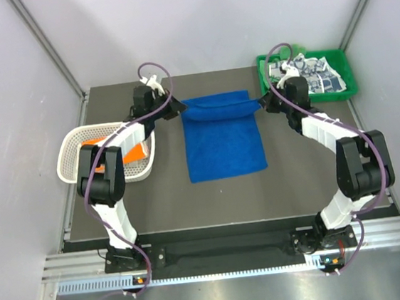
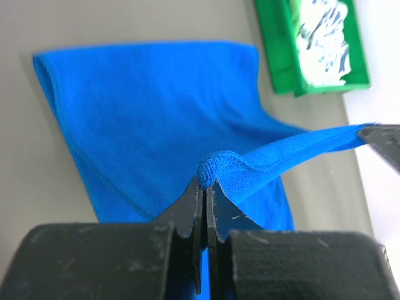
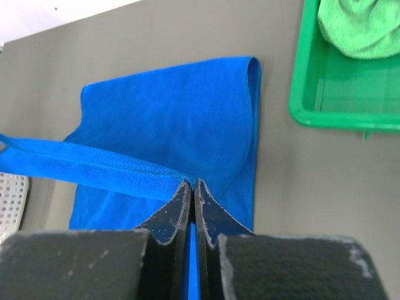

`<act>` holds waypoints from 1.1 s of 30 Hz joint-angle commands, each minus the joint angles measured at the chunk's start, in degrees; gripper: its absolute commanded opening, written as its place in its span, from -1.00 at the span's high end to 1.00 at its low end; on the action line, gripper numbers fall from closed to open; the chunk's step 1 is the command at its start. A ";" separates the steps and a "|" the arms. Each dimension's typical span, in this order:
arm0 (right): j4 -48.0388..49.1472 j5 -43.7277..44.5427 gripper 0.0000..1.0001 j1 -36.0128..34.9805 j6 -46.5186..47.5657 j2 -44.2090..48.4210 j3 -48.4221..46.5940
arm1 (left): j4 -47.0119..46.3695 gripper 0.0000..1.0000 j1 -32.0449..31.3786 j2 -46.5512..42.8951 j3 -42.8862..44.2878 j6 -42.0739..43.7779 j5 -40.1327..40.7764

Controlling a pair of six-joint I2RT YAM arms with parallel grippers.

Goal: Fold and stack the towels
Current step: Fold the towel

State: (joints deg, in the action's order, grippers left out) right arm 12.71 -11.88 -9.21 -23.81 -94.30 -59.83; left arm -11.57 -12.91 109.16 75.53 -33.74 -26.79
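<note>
A royal blue towel (image 1: 223,137) lies in the middle of the table, its far edge lifted and stretched taut. My left gripper (image 1: 179,108) is shut on its far left corner, seen bunched at the fingertips in the left wrist view (image 2: 215,167). My right gripper (image 1: 264,102) is shut on its far right corner (image 3: 190,181). The rest of the towel (image 2: 156,106) (image 3: 181,125) hangs down onto the table. An orange towel (image 1: 132,151) lies in the white basket. A blue-grey patterned white towel (image 1: 319,74) and a bright green towel (image 3: 359,25) lie in the green tray.
The white lattice basket (image 1: 69,151) stands at the left, under my left arm. The green plastic tray (image 1: 349,70) (image 2: 278,56) (image 3: 306,94) sits at the far right corner. Grey walls close in the back and sides.
</note>
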 commanded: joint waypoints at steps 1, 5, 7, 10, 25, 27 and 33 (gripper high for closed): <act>4.34 -1.21 0.99 0.69 -1.15 4.47 1.47 | -0.38 1.00 -0.63 -4.66 -2.48 1.83 1.30; 4.25 -0.95 1.00 0.60 -1.24 5.79 3.58 | -0.12 1.00 -1.42 -6.06 -4.77 1.92 1.82; 3.99 -1.04 0.99 0.51 -1.24 6.85 4.11 | 0.15 1.00 -1.86 -6.59 -5.21 2.36 2.35; 3.99 -1.30 1.00 0.43 -1.41 8.25 5.34 | 0.59 1.00 -2.12 -7.91 -6.35 2.80 2.88; 2.76 -0.69 0.99 -0.37 -1.24 14.58 9.56 | 1.47 1.00 -2.47 -13.54 -10.66 3.50 3.50; 2.76 -0.69 1.00 -0.54 -1.24 15.11 10.44 | 1.38 1.00 -2.56 -13.98 -11.45 3.50 3.67; 2.58 -0.34 0.99 -1.42 -0.89 16.52 12.28 | 0.94 1.00 -2.65 -15.39 -13.74 3.50 3.76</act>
State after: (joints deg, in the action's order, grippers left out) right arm 13.63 -12.73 -9.96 -25.15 -80.51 -47.83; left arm -8.95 -15.44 96.82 62.59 -31.31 -23.27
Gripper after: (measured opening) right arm 0.009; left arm 0.026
